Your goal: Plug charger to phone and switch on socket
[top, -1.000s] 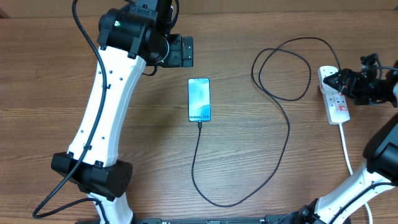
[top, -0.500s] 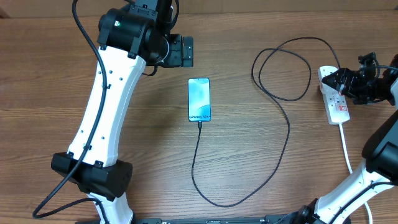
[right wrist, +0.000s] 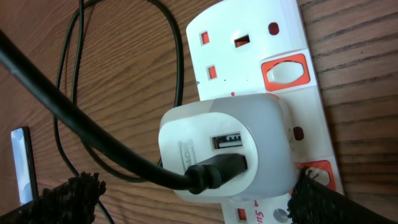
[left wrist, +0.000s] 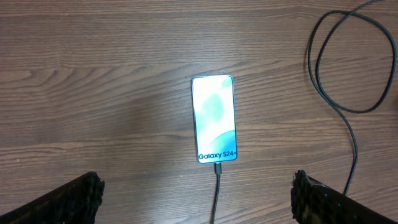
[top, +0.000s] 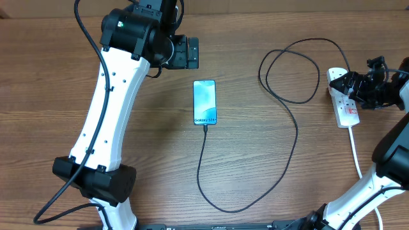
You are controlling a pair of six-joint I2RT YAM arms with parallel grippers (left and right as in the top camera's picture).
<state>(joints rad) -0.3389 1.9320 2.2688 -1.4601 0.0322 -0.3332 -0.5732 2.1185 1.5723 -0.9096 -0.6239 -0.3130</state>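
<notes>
The phone (top: 204,102) lies face up mid-table with its screen lit, and it also shows in the left wrist view (left wrist: 214,118). The black charger cable (top: 296,137) is plugged into its bottom edge (left wrist: 217,169). It loops across the table to a white adapter (right wrist: 233,149) seated in the white socket strip (top: 348,112). My left gripper (top: 190,52) hovers open above the phone, its fingertips (left wrist: 92,186) wide apart. My right gripper (top: 346,84) is open over the strip and straddles the adapter. Its right fingertip (right wrist: 314,196) is beside a red switch (right wrist: 318,170); I cannot tell whether they touch.
The strip's thick white cord (top: 355,153) runs toward the table's front edge on the right. Another red switch (right wrist: 284,71) and a free outlet (right wrist: 227,55) lie above the adapter. The cable forms a double loop (top: 291,70) left of the strip.
My right gripper has barely moved over the strip. The left arm, phone and cable have not moved.
</notes>
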